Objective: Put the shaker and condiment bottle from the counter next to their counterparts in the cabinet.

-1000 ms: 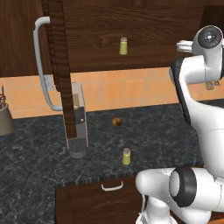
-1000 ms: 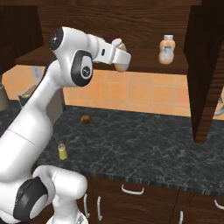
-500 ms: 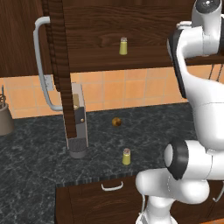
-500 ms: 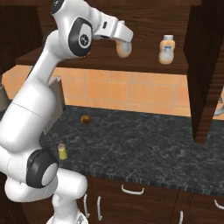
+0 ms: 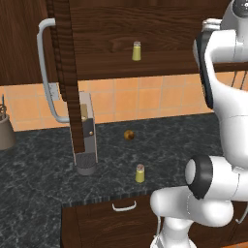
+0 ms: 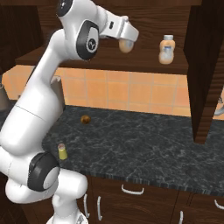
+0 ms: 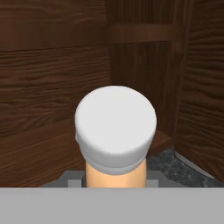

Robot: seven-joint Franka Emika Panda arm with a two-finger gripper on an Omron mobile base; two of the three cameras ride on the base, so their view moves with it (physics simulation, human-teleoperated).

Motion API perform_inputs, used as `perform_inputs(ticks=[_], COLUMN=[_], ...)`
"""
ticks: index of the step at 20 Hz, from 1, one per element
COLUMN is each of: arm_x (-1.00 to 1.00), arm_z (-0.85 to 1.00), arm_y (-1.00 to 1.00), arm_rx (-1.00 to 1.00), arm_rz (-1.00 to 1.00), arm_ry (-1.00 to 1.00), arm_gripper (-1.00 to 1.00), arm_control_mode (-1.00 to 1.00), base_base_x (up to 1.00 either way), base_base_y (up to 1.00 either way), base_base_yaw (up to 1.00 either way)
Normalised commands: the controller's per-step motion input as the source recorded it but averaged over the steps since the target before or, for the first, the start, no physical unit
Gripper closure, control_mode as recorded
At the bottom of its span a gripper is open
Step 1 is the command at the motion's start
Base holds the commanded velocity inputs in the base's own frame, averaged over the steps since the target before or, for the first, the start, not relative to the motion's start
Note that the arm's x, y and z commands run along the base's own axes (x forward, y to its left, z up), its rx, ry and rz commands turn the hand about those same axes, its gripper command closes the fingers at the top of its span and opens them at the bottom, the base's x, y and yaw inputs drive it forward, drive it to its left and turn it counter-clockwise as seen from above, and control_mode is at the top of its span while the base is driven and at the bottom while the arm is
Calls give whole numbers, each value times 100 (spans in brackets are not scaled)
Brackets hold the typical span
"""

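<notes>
Risk I see: my claw (image 6: pixel 126 44), clenched on the condiment bottle (image 6: pixel 125 45) at the cabinet shelf (image 6: pixel 100 60) left of its counterpart (image 6: pixel 166 49), could clip that shelf edge and drop it.

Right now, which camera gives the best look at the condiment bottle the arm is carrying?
The right base view: it shows the carried condiment bottle hanging from the shut pincer at shelf height, left of its counterpart in the cabinet. The hand view shows only its white cap and neck up close. In the left base view the robot's arm blocks it.
</notes>
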Motion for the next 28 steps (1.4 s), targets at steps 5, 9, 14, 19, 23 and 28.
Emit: perform_inputs(ticks=[5, 9, 14, 19, 23, 28], arm_x=[4, 10, 11, 16, 28, 35], arm_z=[-42, -9, -6, -16, -19, -18], arm_y=[-16, -9, -5, -8, -13, -21], arm_rx=[0, 0, 0, 0, 0, 0], arm_rz=[4, 2, 1, 1, 0, 0], arm_ry=[0, 0, 0, 0, 0, 0], arm_gripper=[100, 100, 100, 100, 100, 100], arm_control_mode=[-100, -100, -100, -100, -100, -100], base_base_x=[0, 0, 0, 0, 0, 0], base_base_y=[0, 0, 0, 0, 0, 0], base_base_yaw=[0, 0, 0, 0, 0, 0])
